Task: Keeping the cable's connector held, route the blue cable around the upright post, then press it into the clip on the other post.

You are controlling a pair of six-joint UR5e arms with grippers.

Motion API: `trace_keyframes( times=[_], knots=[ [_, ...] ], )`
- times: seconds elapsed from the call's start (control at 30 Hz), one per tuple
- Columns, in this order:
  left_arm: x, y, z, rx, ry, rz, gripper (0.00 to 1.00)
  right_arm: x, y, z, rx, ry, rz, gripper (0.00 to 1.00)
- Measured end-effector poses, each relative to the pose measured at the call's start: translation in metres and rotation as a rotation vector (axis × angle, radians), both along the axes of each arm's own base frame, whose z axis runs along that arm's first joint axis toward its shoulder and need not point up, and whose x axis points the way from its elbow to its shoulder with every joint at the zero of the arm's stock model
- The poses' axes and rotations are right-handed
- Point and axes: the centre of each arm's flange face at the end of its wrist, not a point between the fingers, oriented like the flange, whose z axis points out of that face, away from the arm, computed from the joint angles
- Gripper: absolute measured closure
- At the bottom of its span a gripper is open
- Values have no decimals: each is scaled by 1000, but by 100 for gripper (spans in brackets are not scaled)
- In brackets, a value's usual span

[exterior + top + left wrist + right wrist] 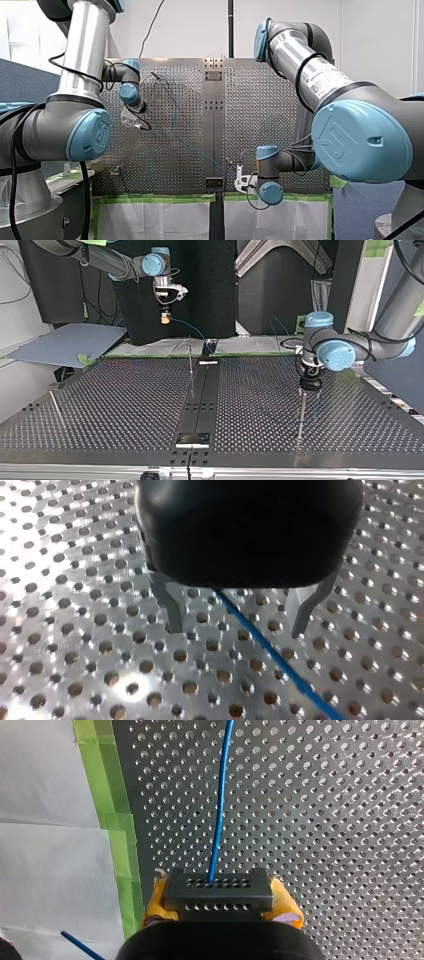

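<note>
My right gripper point(220, 912) has its yellow pads shut on the dark connector block point(217, 894). The blue cable point(220, 810) leaves the block and runs out over the perforated table. In the top view this gripper point(165, 316) hangs high above the far edge. The cable point(192, 329) drops from it toward a thin upright post point(190, 360). My left gripper point(239, 625) is open just above the table, and the cable point(265, 645) passes between its metal fingers point(172, 612) without touching them. In the top view it point(310, 386) hovers over a second post point(301, 412). I cannot make out any clip.
A third thin post point(56, 407) stands at the top view's left. A dark rail point(200, 400) runs down the table's middle. Green tape point(117, 835) and white sheeting point(50, 845) border the table's edge under my right gripper. A grey board point(65, 342) lies beyond the table.
</note>
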Motion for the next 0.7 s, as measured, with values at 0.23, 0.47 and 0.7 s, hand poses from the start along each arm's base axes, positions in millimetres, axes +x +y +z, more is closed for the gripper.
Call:
trace_keyframes(
  times=[0.23,0.47,0.7],
  knots=[
    [-11,0,-12,10,13,-3,0,0,0,0,-1,3,1,100],
    [-27,0,-6,16,-12,-4,0,0,0,1,-1,6,1,100],
    [-44,-2,1,17,-30,-14,0,1,0,1,0,7,2,100]
  ],
)
